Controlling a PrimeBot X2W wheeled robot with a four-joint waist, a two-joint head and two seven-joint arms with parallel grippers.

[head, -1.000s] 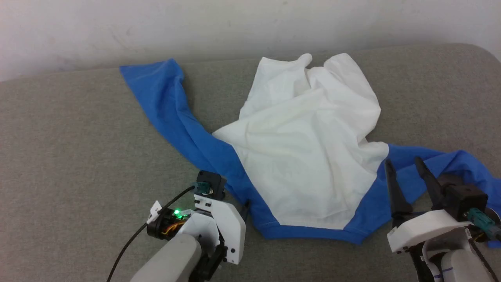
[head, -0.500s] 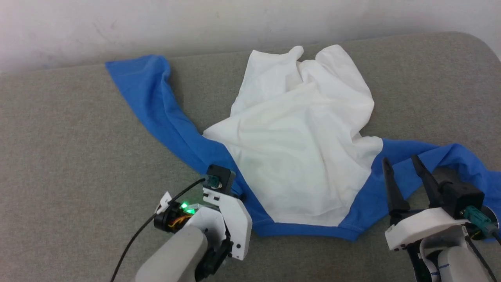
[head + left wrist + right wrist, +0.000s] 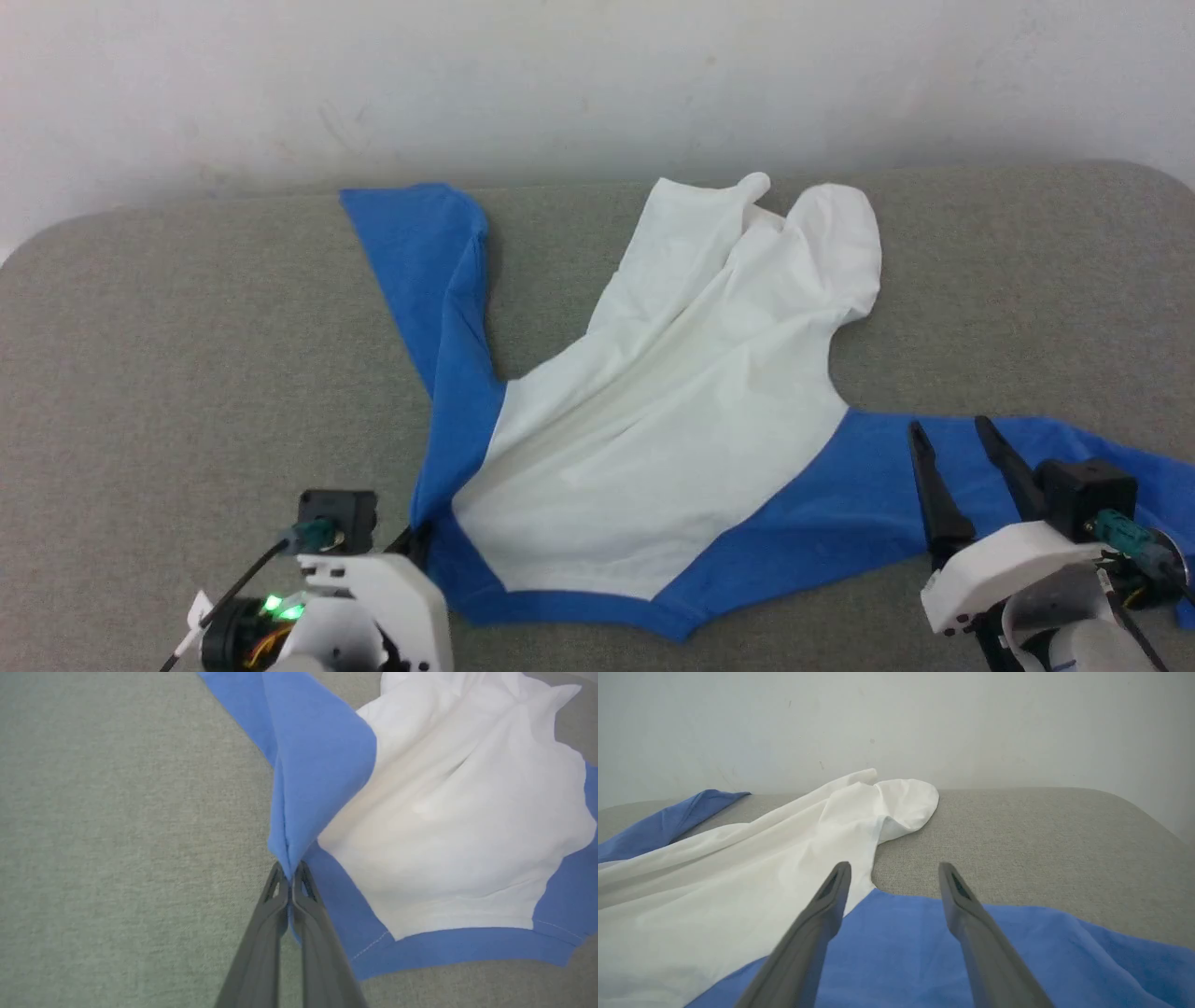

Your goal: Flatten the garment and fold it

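The garment (image 3: 653, 439) lies on the grey cushion (image 3: 187, 373), white body up and blue sleeves spread to both sides; its chest print is hidden. My left gripper (image 3: 417, 535) is at the lower left, shut on a fold of the blue left shoulder. In the left wrist view the left gripper (image 3: 290, 873) pinches that blue fold (image 3: 299, 826), which rises tented from the fingers. My right gripper (image 3: 948, 437) stands open well above the blue right sleeve (image 3: 840, 495). In the right wrist view the right gripper (image 3: 894, 869) has spread fingers with nothing between them, over the sleeve (image 3: 906, 952).
A pale wall (image 3: 597, 84) runs along the cushion's far edge. The left sleeve (image 3: 420, 243) reaches almost to that far edge. The cushion's rounded corners (image 3: 1148, 187) show at the back left and right. Bare cushion surface lies to the left (image 3: 117, 835) of the garment.
The head camera has shifted. My left gripper has pulled the blue shoulder toward the near left, drawing the white body longer and smoother. The right gripper stays open over the right sleeve.
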